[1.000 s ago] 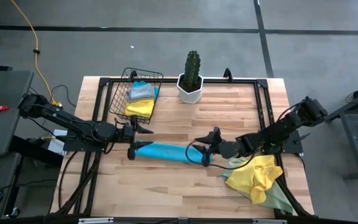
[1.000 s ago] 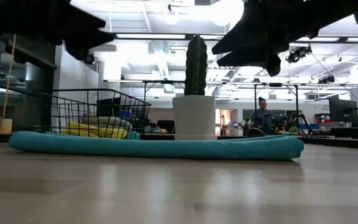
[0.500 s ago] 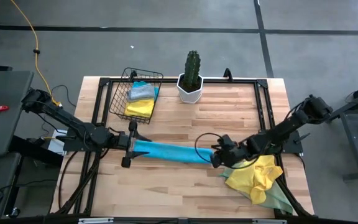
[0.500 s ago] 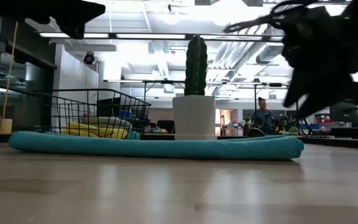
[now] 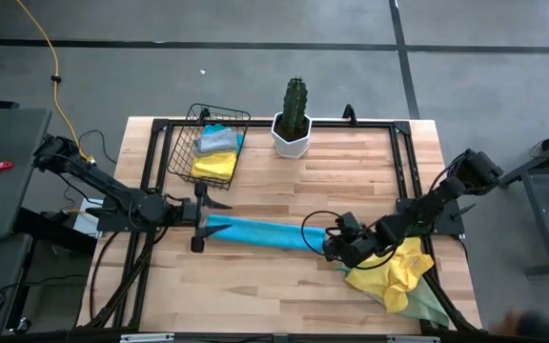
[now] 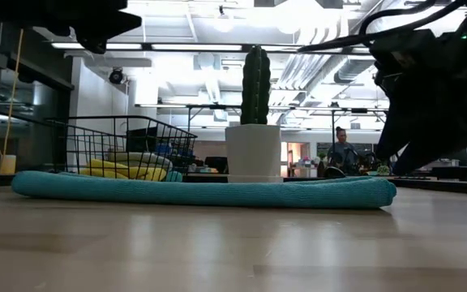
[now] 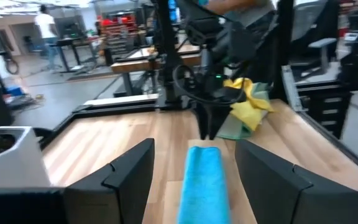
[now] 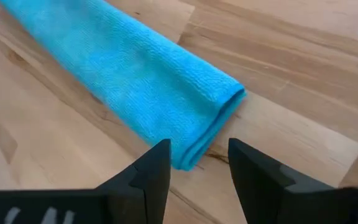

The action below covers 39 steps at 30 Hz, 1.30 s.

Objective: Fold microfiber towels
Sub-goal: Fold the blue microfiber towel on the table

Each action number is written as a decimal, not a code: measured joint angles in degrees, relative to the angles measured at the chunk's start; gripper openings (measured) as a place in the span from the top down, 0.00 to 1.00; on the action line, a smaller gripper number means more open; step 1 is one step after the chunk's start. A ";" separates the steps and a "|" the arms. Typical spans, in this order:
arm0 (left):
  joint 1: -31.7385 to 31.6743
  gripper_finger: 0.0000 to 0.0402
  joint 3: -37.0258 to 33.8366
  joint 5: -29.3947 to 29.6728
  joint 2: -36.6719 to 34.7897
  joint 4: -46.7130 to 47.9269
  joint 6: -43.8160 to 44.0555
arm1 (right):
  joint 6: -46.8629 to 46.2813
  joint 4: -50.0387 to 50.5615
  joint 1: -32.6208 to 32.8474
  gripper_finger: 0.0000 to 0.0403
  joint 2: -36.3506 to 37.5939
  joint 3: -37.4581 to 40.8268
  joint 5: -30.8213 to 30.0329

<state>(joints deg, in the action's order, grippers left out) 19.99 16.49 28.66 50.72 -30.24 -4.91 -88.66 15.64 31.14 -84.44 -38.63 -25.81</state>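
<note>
Right gripper (image 8: 197, 163) above wooden table (image 5: 284, 286)

The far person (image 6: 343, 151) is too small to make out. The blue towel (image 8: 129, 81) runs off the picture's edge. In the basket (image 5: 184, 143), folded cloths (image 5: 215, 152) overlap — their number is unclear. The green cloth (image 5: 429, 303) lies mostly under the yellow one (image 5: 396, 272).

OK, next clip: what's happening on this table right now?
A two-armed robot is folding microfiber towels. A turquoise towel, folded into a long narrow strip, lies across the middle of the wooden table. The left hand sits open at one end of the strip and the right hand at the other, open, neither gripping it. Folded towels already sit in the wire basket, and a yellow towel lies crumpled by the right arm, on a pale green one.
</note>
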 joint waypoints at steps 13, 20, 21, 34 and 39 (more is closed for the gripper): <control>0.00 0.52 0.00 -5.84 -0.09 0.33 -2.88 | -3.91 1.77 -0.74 0.40 0.00 0.00 0.91; 0.02 0.73 0.00 -4.06 -3.22 3.49 -6.51 | -6.49 1.02 -1.92 0.36 -2.46 0.00 2.13; 0.02 0.79 0.00 -2.52 -3.88 5.04 -6.66 | -7.04 0.43 -1.91 0.36 -3.35 0.00 2.69; -0.02 0.99 0.00 3.74 -7.34 13.30 -5.77 | -13.81 -6.73 -1.88 0.36 -7.96 -0.02 0.35; -0.02 1.00 0.00 3.71 -7.34 18.37 -3.09 | -15.00 -8.48 -1.95 0.36 -8.26 0.00 0.22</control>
<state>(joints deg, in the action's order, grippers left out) 19.97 16.49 32.36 43.38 -11.87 -8.01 -103.66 7.16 29.19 -92.71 -38.63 -25.59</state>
